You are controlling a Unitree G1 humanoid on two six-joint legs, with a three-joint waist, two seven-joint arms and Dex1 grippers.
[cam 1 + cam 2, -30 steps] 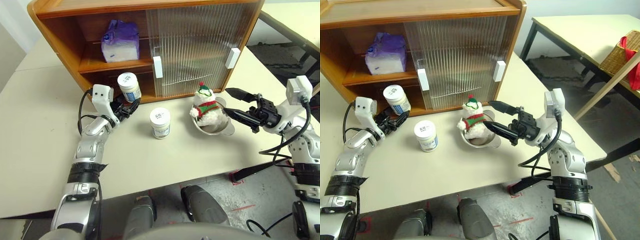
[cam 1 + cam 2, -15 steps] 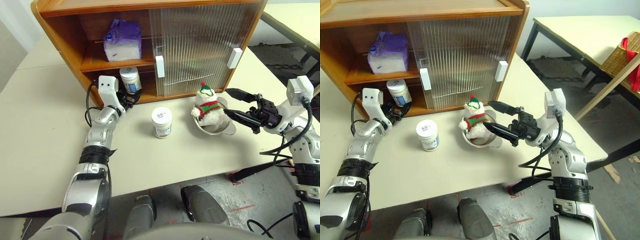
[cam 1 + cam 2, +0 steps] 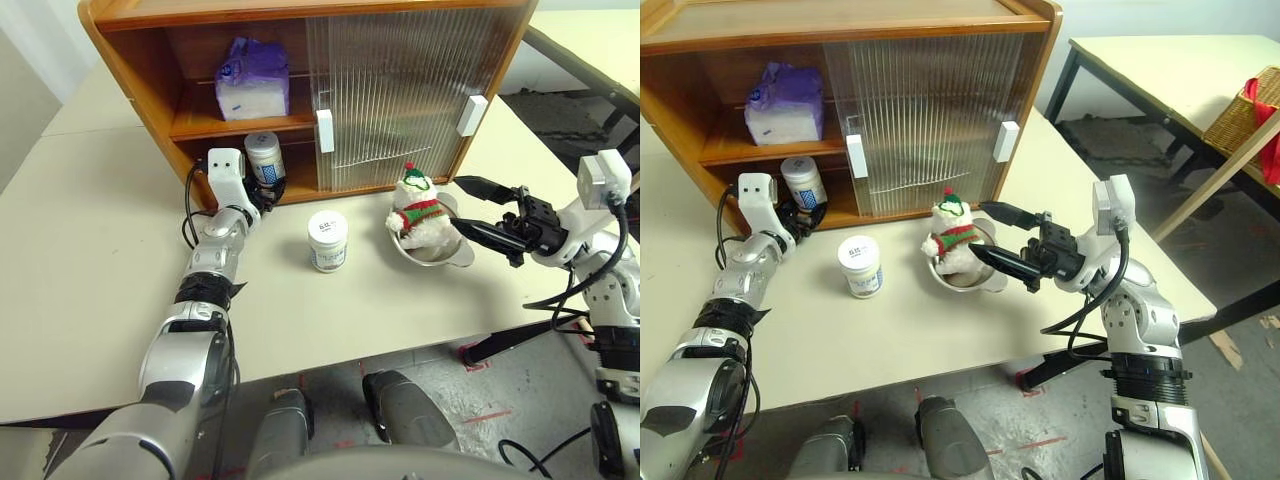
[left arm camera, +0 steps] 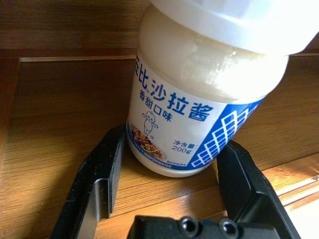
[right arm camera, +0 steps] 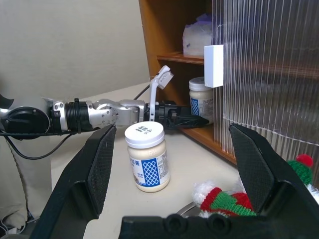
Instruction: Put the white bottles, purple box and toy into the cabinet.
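Observation:
The cabinet [image 3: 130,60] stands at the back of the table with its left half open. The purple box [image 3: 251,80] lies on its inner shelf. Below that shelf, my left gripper [image 3: 261,186] is shut on one white bottle [image 4: 199,99], holding it inside the lower compartment with a finger on each side. A second white bottle [image 3: 327,241] stands upright on the table in front of the cabinet. The toy [image 3: 415,210], a snowman, sits in a steel bowl. My right gripper [image 3: 455,203] hovers open just right of the toy, holding nothing.
The steel bowl [image 3: 447,257] rests on the table in front of the ribbed sliding doors [image 3: 400,80], which cover the cabinet's right half. Another table and a wicker basket [image 3: 1240,110] stand off to the right. The table's front edge runs close below the bowl.
My left arm has reached forward and pushed the white bottle further into the cabinet's lower compartment. The right arm has stayed put.

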